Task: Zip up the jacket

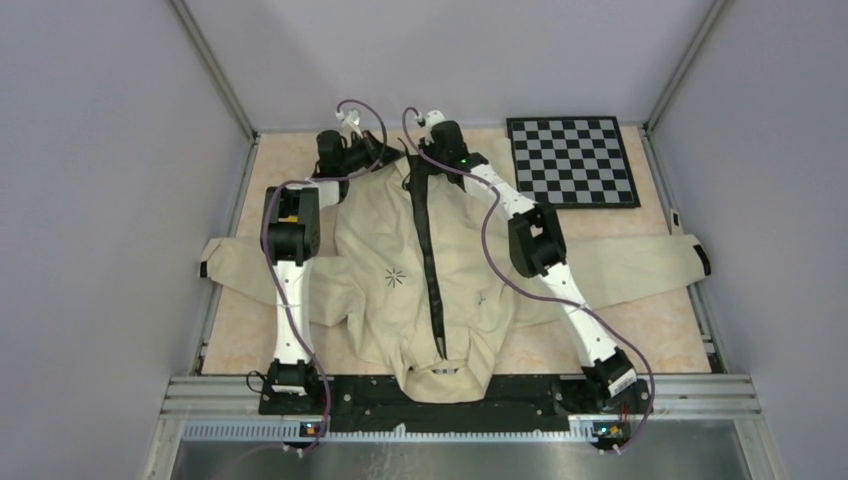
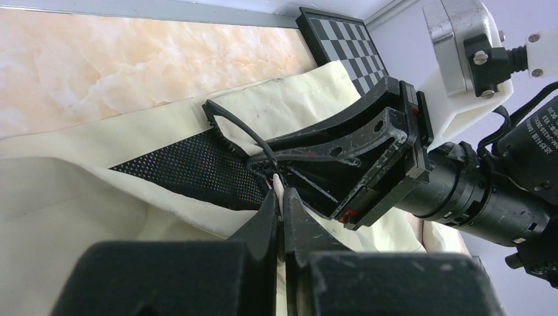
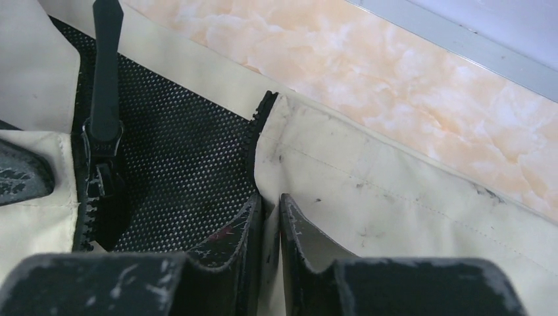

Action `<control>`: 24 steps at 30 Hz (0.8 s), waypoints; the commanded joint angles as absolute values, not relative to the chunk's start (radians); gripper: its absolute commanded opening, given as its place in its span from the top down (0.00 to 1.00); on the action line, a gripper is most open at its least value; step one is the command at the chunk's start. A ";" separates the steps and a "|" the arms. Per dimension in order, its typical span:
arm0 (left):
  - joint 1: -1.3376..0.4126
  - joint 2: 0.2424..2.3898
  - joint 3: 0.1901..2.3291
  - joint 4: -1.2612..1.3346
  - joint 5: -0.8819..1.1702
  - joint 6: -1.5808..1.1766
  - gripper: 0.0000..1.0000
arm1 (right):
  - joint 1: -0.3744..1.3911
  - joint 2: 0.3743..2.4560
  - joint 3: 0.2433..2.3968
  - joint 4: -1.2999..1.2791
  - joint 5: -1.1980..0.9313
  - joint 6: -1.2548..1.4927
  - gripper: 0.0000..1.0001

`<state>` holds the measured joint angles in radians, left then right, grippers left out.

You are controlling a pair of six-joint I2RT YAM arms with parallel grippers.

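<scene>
From above, the jacket [image 1: 400,290] lies spread on the table [image 1: 640,330], collar toward my bases and sleeves out to both sides. My left gripper [image 1: 385,160] and right gripper [image 1: 424,160] meet at the far end of the zipper [image 1: 430,260], one on each side of it. A checkerboard [image 1: 572,160] lies to the right of that end, beside my right arm.

In my left wrist view, my fingers are pressed together with a sliver of cream cloth pinched between them. My right gripper crowds in just beyond, blocking the end of the zipper.

In my right wrist view, my fingers are nearly together, nipping the cream edge right of the zipper. Black mesh lining [image 3: 177,171] shows in the gap. The zipper pull [image 3: 105,72] stands left of it.
</scene>
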<state>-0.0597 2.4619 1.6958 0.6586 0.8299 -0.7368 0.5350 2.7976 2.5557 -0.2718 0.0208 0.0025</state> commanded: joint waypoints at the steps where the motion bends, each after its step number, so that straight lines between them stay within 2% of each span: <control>1: -0.060 2.398 1.699 0.702 0.858 -0.716 1.00 | 0.532 2.715 2.572 -0.189 0.045 -0.020 0.87; 7: -0.060 2.428 1.719 0.703 0.884 -0.724 1.00 | 0.530 2.540 2.396 -0.173 -0.031 -0.029 1.00; 12: -0.058 2.422 1.715 0.705 0.877 -0.728 1.00 | 0.534 2.380 2.173 -0.214 -0.005 -0.078 1.00; 18: -0.057 2.420 1.715 0.699 0.871 -0.731 1.00 | 0.554 2.351 2.052 -0.430 -0.101 -0.188 1.00; 22: -0.057 2.419 1.716 0.696 0.870 -0.730 1.00 | 0.556 2.317 1.890 -0.310 -0.149 -0.143 1.00; 24: -0.057 2.421 1.717 0.694 0.871 -0.727 1.00 | 0.561 2.315 1.889 -0.299 -0.172 -0.130 0.84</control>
<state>-0.0597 2.4619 1.6962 0.6586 0.8577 -0.7338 0.5426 2.3501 1.9347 -0.3046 -0.0967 -0.1379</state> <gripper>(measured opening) 0.012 0.053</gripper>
